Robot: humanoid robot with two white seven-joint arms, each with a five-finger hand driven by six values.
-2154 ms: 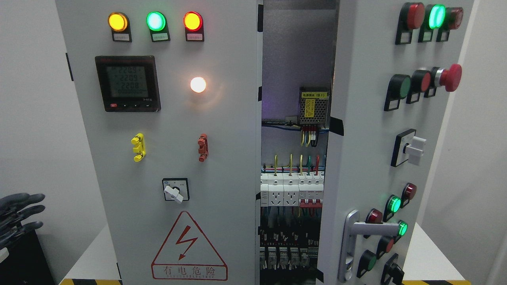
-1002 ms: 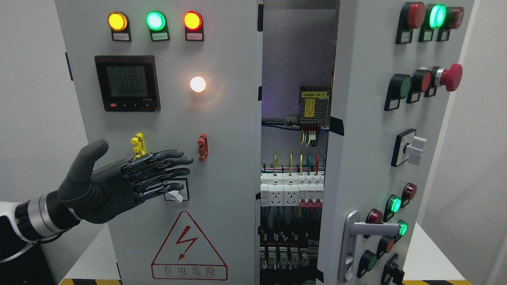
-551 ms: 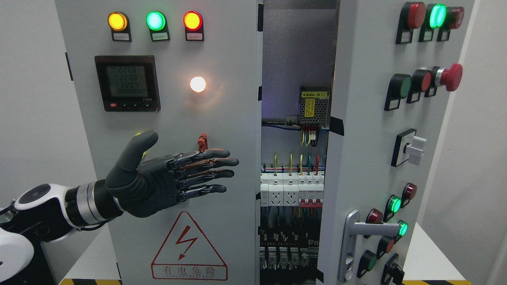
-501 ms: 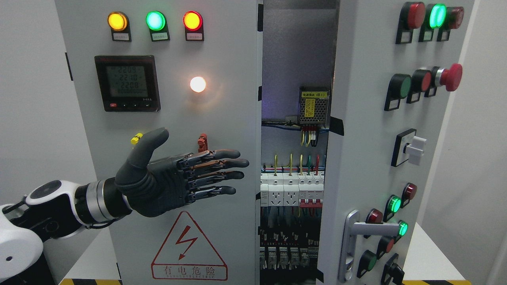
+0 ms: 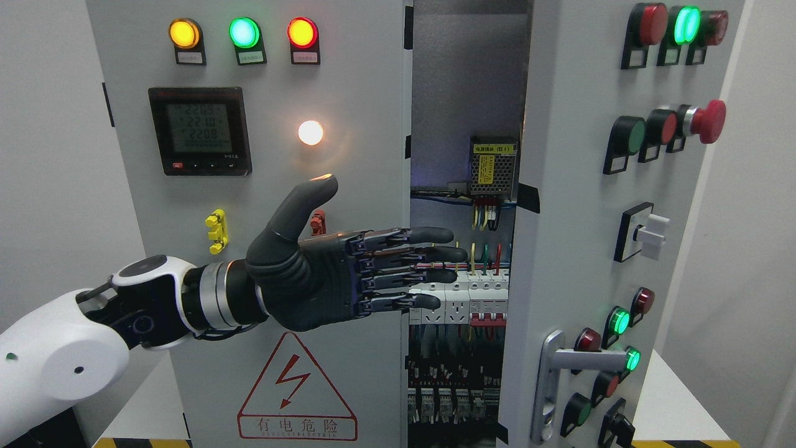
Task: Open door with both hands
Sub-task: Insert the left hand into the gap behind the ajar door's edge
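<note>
The grey cabinet's right door (image 5: 578,205) stands ajar, swung out toward me, with a silver lever handle (image 5: 563,367) low on its edge. Through the gap I see the inside: a power supply (image 5: 492,167) and a row of breakers (image 5: 460,302). My left hand (image 5: 398,267), dark and on a white forearm, reaches in from the lower left with fingers stretched flat and thumb up. Its fingertips (image 5: 451,254) cross the gap in front of the breakers, short of the right door's edge. The hand holds nothing. My right hand is out of view.
The left door (image 5: 261,186) is closed and carries four lit lamps, a digital meter (image 5: 200,130), yellow and red clips, and a warning triangle (image 5: 297,392). The right door bears pushbuttons, a red mushroom stop button (image 5: 708,121) and rotary switches. A white table edge (image 5: 675,404) shows below.
My left hand has risen from the lower left and travelled right across the left door; its fingertips now reach into the gap. The doors have not moved.
</note>
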